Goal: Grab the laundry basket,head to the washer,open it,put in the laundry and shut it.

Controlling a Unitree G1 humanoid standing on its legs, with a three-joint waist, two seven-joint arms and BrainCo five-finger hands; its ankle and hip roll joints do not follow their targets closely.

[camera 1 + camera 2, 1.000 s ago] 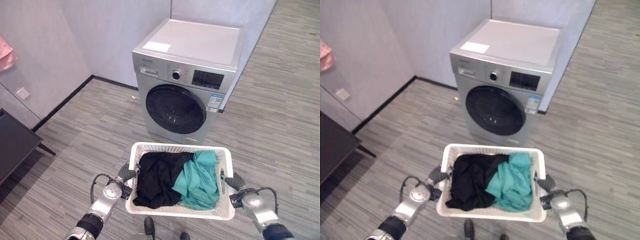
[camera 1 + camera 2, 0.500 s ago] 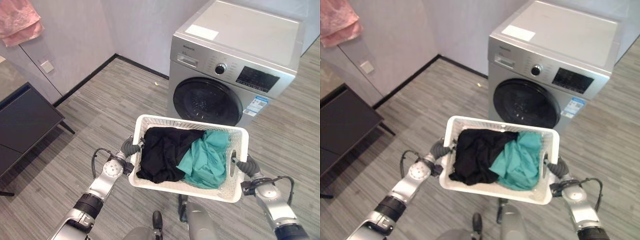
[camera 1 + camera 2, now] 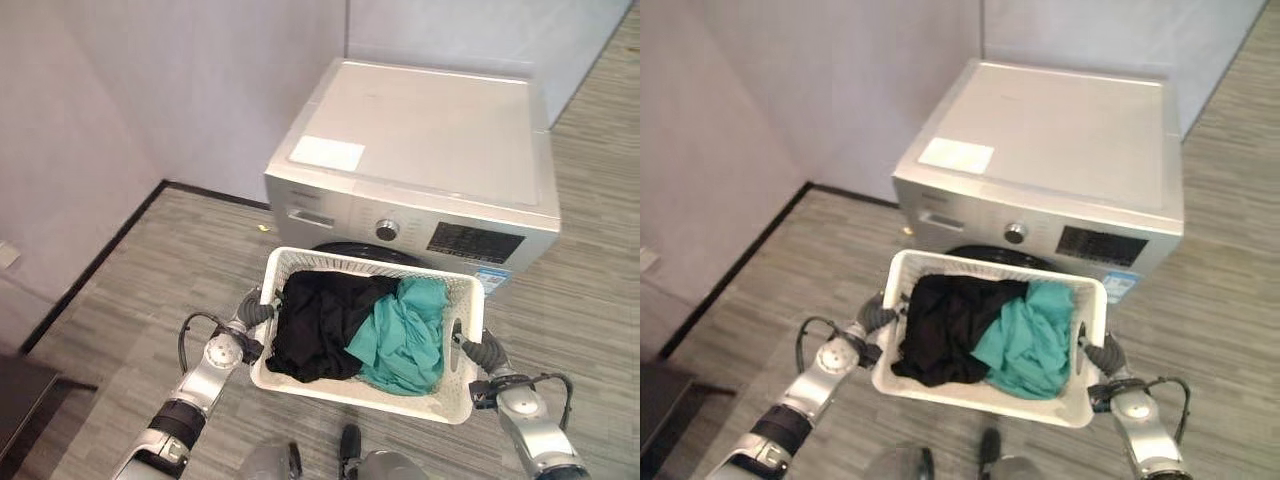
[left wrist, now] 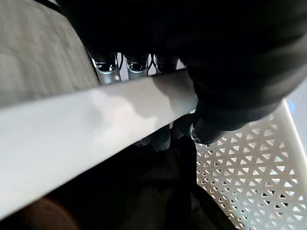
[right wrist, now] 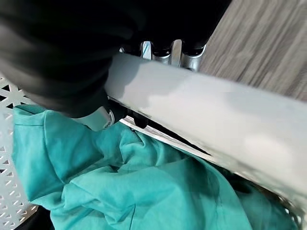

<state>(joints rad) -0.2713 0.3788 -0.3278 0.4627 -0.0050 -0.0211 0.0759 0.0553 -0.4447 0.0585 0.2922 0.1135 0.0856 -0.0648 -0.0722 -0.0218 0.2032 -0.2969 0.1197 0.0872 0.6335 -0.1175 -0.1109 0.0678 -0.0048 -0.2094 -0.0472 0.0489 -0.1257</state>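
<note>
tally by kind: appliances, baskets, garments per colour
Washer: 1
Laundry basket: 1
Black garment: 1
Teal garment: 1
Total: 4

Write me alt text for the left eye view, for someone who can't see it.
Two robot hands, the left robot hand and the right robot hand, grip opposite rims of a white laundry basket holding a black garment and a teal garment. Just beyond it stands a silver front-loading washer in a corner, on grey striped floor.
</note>
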